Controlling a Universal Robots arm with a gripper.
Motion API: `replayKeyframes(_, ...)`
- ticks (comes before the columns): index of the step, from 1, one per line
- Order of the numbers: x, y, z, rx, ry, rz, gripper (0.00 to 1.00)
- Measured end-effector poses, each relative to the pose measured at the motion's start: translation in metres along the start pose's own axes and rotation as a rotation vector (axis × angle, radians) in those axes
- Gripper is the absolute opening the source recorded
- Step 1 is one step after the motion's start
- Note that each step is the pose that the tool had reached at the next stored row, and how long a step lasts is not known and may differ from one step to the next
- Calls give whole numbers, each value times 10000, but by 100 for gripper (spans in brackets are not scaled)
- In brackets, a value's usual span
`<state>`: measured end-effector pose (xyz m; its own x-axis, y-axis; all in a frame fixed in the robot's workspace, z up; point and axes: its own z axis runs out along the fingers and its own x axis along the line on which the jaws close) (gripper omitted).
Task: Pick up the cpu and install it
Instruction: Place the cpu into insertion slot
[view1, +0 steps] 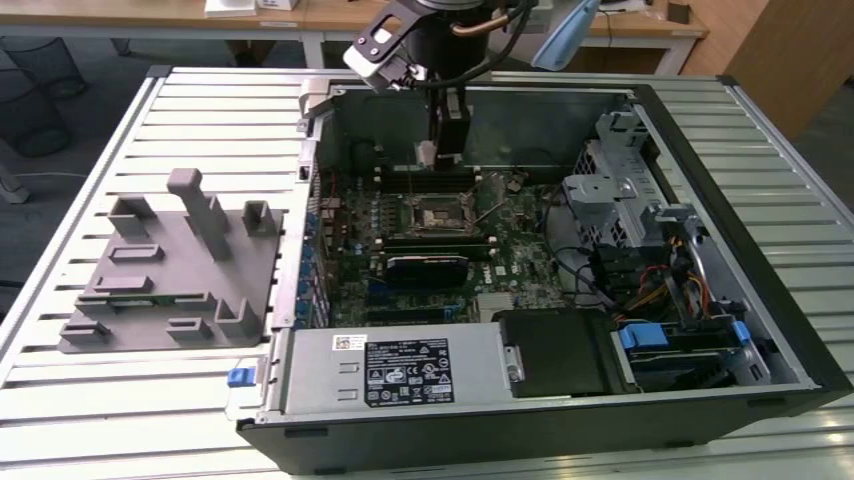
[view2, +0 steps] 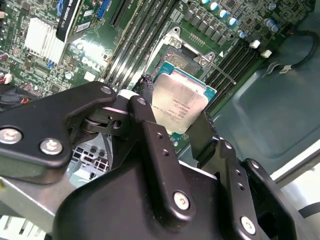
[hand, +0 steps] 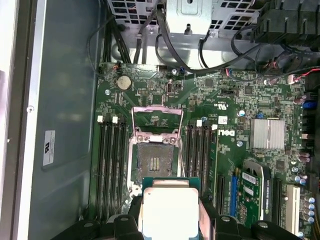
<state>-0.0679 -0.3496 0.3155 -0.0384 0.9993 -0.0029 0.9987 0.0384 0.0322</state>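
Claw: gripper (view2: 176, 111) was clamped on the cpu (view2: 181, 100) by its edges
Cpu: hung above the socket (hand: 156, 161), apart from it
Socket: lay open on the motherboard (hand: 225, 100)

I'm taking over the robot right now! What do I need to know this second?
Gripper: shut on the cpu, with fingers on two opposite edges and the silvery top facing the wrist cameras.
Where: inside the open computer case, held above the motherboard close to the socket, not touching it.
Socket: metal frame swung open, contacts bare.
Done: the cpu is picked up.
Left: the cpu is not yet seated in the socket.
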Motion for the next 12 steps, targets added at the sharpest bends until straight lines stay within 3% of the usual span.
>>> replayKeyframes(6,1,-2,104,-1,0,-6,53)
replayKeyframes(12,1,-2,111,-1,0,-7,53)
